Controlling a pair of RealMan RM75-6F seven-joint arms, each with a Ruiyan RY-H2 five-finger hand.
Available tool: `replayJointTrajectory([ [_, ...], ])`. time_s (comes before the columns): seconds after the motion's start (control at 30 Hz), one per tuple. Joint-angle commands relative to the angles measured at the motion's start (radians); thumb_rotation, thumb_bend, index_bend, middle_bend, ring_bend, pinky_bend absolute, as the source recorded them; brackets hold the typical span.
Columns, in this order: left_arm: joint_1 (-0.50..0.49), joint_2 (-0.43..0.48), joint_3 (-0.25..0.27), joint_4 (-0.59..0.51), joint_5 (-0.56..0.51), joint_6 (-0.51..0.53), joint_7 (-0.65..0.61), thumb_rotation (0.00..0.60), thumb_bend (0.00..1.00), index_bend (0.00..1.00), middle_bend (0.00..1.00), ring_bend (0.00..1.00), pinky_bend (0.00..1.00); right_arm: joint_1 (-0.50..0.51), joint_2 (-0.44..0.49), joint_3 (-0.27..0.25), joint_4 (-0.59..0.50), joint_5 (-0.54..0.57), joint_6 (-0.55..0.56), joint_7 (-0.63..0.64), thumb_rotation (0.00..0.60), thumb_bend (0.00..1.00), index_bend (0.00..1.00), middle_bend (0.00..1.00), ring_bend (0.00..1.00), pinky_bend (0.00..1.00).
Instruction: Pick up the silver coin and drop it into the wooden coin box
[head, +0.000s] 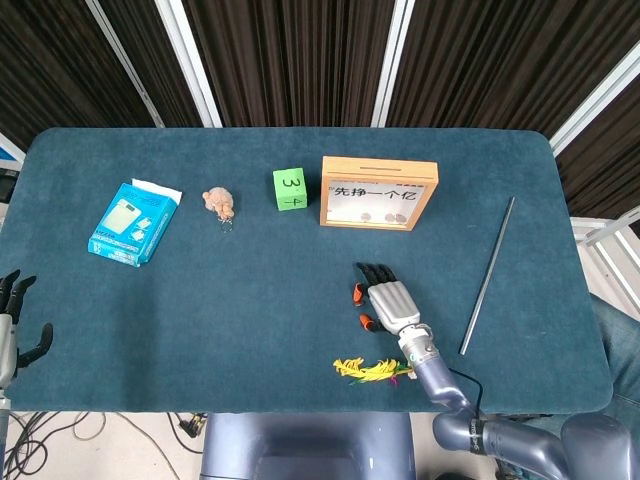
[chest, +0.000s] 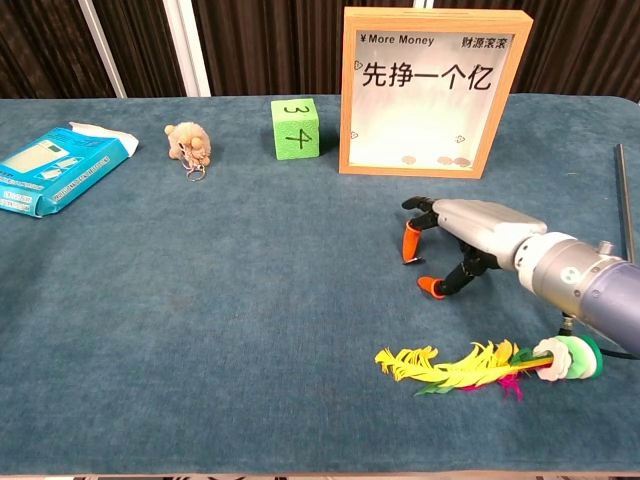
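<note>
The wooden coin box (head: 378, 192) (chest: 434, 90) stands upright at the back of the table, with a few coins behind its clear front. My right hand (head: 388, 303) (chest: 470, 245) is low over the blue cloth in front of the box. Its orange-tipped fingers (chest: 408, 245) curl down and its thumb is held apart from them. The silver coin shows at the index fingertip, tipped up. My left hand (head: 12, 320) hangs off the table's near left corner with its fingers spread and nothing in it.
A yellow feather toy (head: 372, 371) (chest: 470, 367) lies just in front of the right wrist. A metal rod (head: 488, 274) (chest: 624, 200) lies at the right. A green cube (head: 290, 189) (chest: 296, 127), a plush keychain (head: 219, 204) and a blue packet (head: 133, 222) sit further left.
</note>
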Motion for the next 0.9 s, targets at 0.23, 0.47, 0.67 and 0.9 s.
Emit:
replayJointTrajectory([
  [0.23, 0.000, 0.001, 0.001, -0.001, 0.000, -0.001, 0.000, 0.600, 0.40, 0.15, 0.03, 0.04, 0.00, 0.009, 0.006, 0.014, 0.000, 0.001, 0.008, 0.012, 0.600, 0.44, 0.61, 0.01, 0.00, 0.00],
  [0.47, 0.000, 0.000, 0.002, -0.001, 0.000, -0.001, 0.003, 0.600, 0.40, 0.15, 0.03, 0.04, 0.00, 0.009, 0.012, 0.014, -0.005, 0.012, 0.006, 0.023, 0.600, 0.44, 0.63, 0.01, 0.00, 0.00],
  [0.67, 0.000, 0.000, 0.002, -0.002, -0.001, -0.002, 0.002, 0.600, 0.40, 0.15, 0.03, 0.04, 0.00, 0.007, 0.022, 0.017, -0.012, 0.024, 0.005, 0.029, 0.600, 0.44, 0.65, 0.01, 0.00, 0.00],
  [0.9, 0.001, 0.002, 0.002, -0.003, -0.002, -0.003, 0.000, 0.600, 0.40, 0.15, 0.03, 0.04, 0.00, -0.002, 0.053, 0.034, -0.050, 0.020, 0.039, 0.045, 0.600, 0.47, 0.69, 0.01, 0.00, 0.00],
])
